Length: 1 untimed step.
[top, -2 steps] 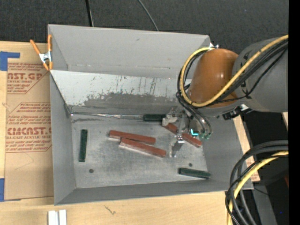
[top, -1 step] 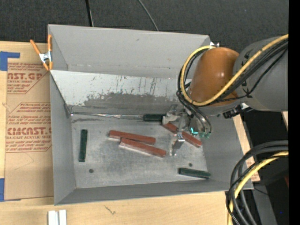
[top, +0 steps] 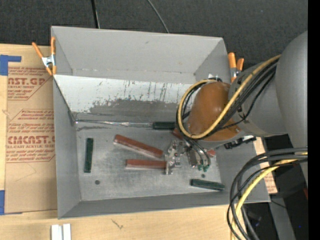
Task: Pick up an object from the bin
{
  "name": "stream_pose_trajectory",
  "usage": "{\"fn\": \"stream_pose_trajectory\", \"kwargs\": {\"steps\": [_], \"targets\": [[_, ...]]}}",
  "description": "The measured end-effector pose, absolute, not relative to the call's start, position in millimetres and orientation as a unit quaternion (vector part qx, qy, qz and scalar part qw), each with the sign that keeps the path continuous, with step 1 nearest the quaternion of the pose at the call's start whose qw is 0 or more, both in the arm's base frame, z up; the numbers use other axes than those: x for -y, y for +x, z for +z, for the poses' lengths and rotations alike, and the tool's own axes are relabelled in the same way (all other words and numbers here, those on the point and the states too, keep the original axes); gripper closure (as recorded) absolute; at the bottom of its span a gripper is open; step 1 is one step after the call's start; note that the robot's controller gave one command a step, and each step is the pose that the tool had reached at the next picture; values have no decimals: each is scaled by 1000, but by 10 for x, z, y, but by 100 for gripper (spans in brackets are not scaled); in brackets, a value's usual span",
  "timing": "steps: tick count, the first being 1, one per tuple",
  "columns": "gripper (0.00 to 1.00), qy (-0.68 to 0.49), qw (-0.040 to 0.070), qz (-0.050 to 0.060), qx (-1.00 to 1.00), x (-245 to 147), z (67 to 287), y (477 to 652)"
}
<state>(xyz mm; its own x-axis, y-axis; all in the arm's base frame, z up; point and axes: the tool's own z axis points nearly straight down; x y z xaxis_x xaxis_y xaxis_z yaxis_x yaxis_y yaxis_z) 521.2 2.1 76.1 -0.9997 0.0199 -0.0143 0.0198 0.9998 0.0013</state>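
Pincer [top: 181,160] reaching down at the right of the grey metal bin [top: 100,196], sitting at the right end of the nearer reddish-brown flat bar [top: 145,164], its opening impossible to tell, short dark green stick [top: 206,185] lying just nearer.

Red print on cardboard, left edge of frame.
Cardboard sheet [top: 25,114] beside the grey bin [top: 135,54]: big red letters, cut by the frame edge, read "CAST.GP" at upper left. "CAST." appears again lower down at mid-left. Just under the lower one, a small red line reads roughly "ALL-CAST ACRYLIC SHEET", with its first letters cropped. Small slanted red lines inside diamond outlines sit between the two big words and are too small to read.
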Motion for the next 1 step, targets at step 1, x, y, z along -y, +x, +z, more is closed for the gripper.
{"fn": "stream_pose_trajectory", "kwargs": {"steps": [1], "targets": [[100,10,7,1,-1000,-21,761,5212]]}}
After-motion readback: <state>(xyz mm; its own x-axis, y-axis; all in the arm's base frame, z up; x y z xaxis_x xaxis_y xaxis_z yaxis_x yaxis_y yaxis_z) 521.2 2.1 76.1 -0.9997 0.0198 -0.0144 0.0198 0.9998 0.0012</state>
